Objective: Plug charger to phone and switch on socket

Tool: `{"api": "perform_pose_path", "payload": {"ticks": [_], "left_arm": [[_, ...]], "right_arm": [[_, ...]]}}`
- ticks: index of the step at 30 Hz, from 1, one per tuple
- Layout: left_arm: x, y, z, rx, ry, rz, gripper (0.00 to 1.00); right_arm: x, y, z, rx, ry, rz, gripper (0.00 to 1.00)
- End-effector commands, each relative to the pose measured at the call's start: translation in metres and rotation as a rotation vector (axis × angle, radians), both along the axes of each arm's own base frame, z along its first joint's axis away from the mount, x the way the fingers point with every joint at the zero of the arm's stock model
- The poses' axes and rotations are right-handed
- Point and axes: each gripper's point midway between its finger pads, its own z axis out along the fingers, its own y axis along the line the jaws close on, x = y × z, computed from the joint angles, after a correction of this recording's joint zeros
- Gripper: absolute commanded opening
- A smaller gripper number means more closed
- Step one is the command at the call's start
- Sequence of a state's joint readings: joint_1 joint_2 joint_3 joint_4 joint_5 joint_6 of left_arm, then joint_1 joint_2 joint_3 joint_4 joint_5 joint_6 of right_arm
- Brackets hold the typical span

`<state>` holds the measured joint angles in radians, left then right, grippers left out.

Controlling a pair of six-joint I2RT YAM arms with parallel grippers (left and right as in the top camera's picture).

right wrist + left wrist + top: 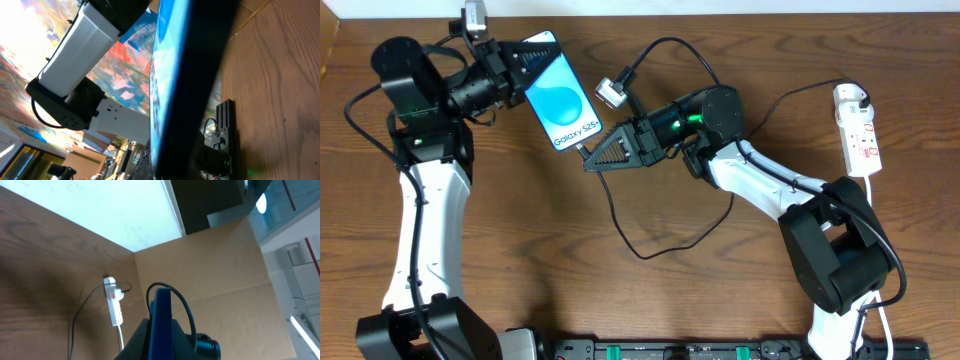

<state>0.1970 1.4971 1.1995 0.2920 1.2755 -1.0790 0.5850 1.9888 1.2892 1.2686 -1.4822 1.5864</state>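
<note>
My left gripper [520, 72] is shut on the phone [560, 100] and holds it tilted above the table, its light-blue screen facing up. In the left wrist view the phone [162, 322] shows edge-on between the fingers. My right gripper [590, 155] is at the phone's lower edge, closed on the charger's connector tip. The charger's thin black cable [640, 252] loops down over the table and back toward the right. The white socket [860, 135] lies at the far right with a thin black cable at its top end; it also shows in the left wrist view [115, 307]. The phone [200, 75] runs across the middle of the right wrist view.
A wooden table [520, 260] carries everything. A thicker black cable [670, 45] arcs over the right arm's wrist. The socket's white cord [873, 190] runs down behind the right arm's base. A black rail [720, 350] lies along the front edge.
</note>
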Motion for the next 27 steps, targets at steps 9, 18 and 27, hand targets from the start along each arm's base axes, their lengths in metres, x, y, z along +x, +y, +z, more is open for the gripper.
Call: {"api": "perform_pose_path", "payload": {"ticks": [9,18,27], "left_arm": [[-0.002,-0.016,0.004,0.01,-0.024,-0.03,0.07],[0.003,0.012,0.004,0.0,-0.007,0.039,0.07],[0.004,0.016,0.004,0.0,-0.008,0.049,0.07]], "right_arm": [[0.022,0.008,0.028,0.098,0.023,-0.144,0.01],[0.026,0.006,0.029,0.1,0.024,-0.155,0.01],[0.031,0.008,0.024,0.072,0.071,-0.171,0.01]]}}
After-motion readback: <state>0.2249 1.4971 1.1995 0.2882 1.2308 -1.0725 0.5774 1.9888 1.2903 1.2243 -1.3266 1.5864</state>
